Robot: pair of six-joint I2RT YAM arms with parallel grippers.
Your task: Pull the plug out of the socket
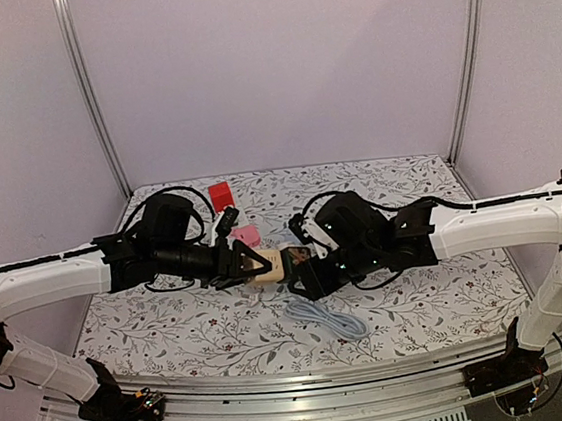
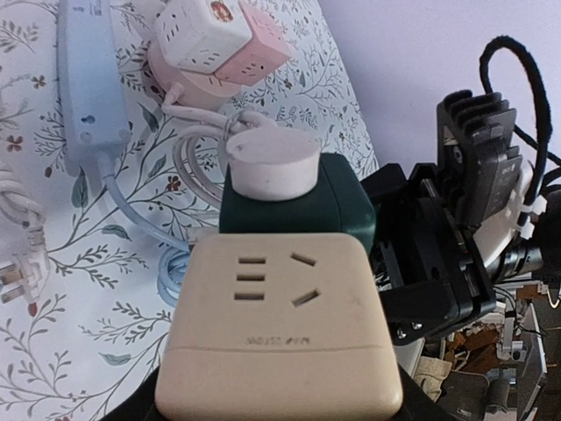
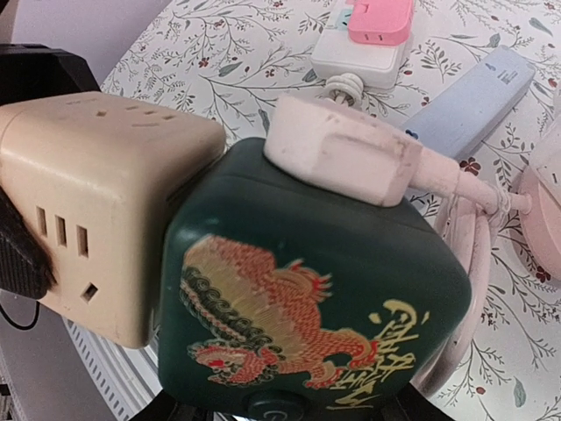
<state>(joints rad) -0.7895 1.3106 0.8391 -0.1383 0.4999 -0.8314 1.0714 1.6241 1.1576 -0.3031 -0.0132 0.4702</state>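
In the wrist views the socket (image 2: 279, 333) hides the fingers of the left gripper (image 1: 255, 266), the green cube (image 3: 307, 298) those of the right gripper (image 1: 301, 267). The cube's pins are unseen. The top edge cuts off the strip (image 2: 86, 79).

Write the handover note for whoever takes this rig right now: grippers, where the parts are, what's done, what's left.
The left gripper is shut on the beige socket block.
The right gripper is shut on the green adapter, which sits flush against the block's side with no gap showing.
A white plug sits in the adapter's top, and its cable trails down to the table.
Done: each arm has its piece gripped.
Left: draw the arms apart until the adapter comes free of the block. Watch that the cable does not snag.
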